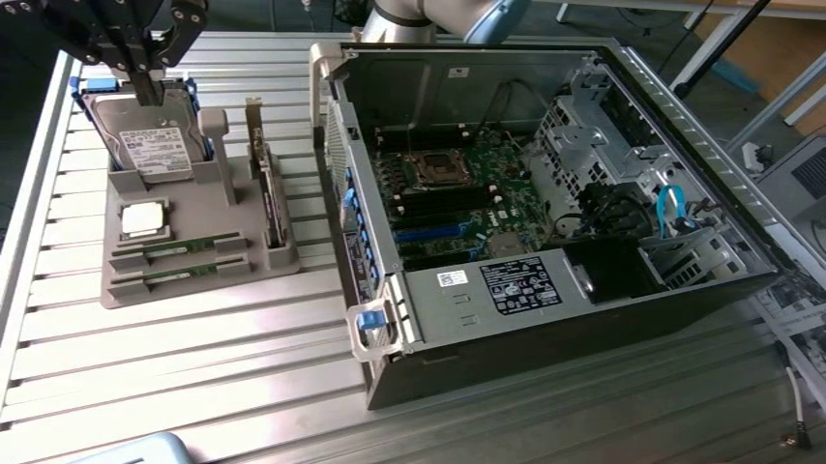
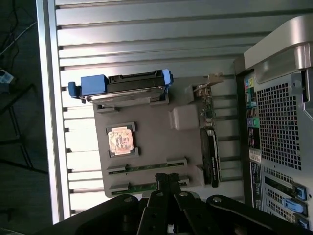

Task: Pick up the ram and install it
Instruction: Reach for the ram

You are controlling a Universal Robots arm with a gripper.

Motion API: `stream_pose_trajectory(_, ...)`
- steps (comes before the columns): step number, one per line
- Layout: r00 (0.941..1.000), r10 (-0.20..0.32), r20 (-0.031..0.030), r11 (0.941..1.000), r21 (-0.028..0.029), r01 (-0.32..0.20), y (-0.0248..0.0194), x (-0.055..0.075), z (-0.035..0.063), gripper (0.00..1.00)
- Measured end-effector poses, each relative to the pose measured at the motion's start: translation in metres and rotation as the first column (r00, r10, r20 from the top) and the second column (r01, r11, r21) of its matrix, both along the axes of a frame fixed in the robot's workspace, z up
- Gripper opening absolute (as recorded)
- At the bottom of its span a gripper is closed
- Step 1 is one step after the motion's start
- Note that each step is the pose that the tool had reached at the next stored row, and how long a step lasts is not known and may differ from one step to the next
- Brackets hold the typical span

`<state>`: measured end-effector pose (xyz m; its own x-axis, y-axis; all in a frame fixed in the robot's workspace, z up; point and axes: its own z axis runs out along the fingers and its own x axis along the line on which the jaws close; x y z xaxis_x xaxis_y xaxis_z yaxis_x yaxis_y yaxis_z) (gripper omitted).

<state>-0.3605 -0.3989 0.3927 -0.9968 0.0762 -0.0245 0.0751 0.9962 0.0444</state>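
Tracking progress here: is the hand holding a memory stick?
No, both memory sticks lie in slots of the gray tray, while the hand hangs empty near the hard drive.

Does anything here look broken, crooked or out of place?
Nothing stands out. The two ram sticks lie straight in their slots on the gray holder, the hard drive, processor and card sit beside them, and the computer case lies open on its side.
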Motion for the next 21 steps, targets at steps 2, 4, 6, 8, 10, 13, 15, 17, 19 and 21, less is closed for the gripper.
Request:
stream_pose_trajectory(2, 1.0, 0.0, -0.0001, 1.0, -0.0001, 0.0, 0.0, -0.003, 0.0, 0.11)
stream_pose_trajectory(4, 1.0, 0.0, -0.0001, 1.0, -0.0001, 0.0, 0.0, -0.005, 0.0, 0.11)
stream_pose_trajectory(6, 1.0, 0.0, 0.0, 1.0, 0.0, 0.0, 0.0, -0.008, 0.0, 0.11)
stream_pose_trajectory(8, 1.0, 0.0, 0.0, 1.0, 0.0, 0.0, 0.0, -0.011, 0.0, 0.11)
stream_pose_trajectory(10, 1.0, 0.0, 0.0, 1.0, 0.0, 0.0, 0.0, -0.013, 0.0, 0.11)
stream_pose_trajectory(13, 1.0, 0.0, 0.0, 1.0, -0.0001, 0.0, 0.0, -0.018, 0.0, 0.11)
stream_pose_trajectory(15, 1.0, 0.0, -0.0001, 1.0, -0.0001, 0.0, 0.0, -0.021, 0.0, 0.11)
stream_pose_trajectory(17, 1.0, 0.0, -0.0001, 1.0, -0.0001, 0.0, 0.0, -0.023, 0.0, 0.11)
stream_pose_trajectory(19, 1.0, 0.0, 0.0, 1.0, 0.0, 0.0, 0.0, -0.024, 0.0, 0.11)
stream_pose_trajectory(21, 1.0, 0.0, 0.0, 1.0, 0.0, 0.0, 0.0, -0.024, 0.0, 0.11)
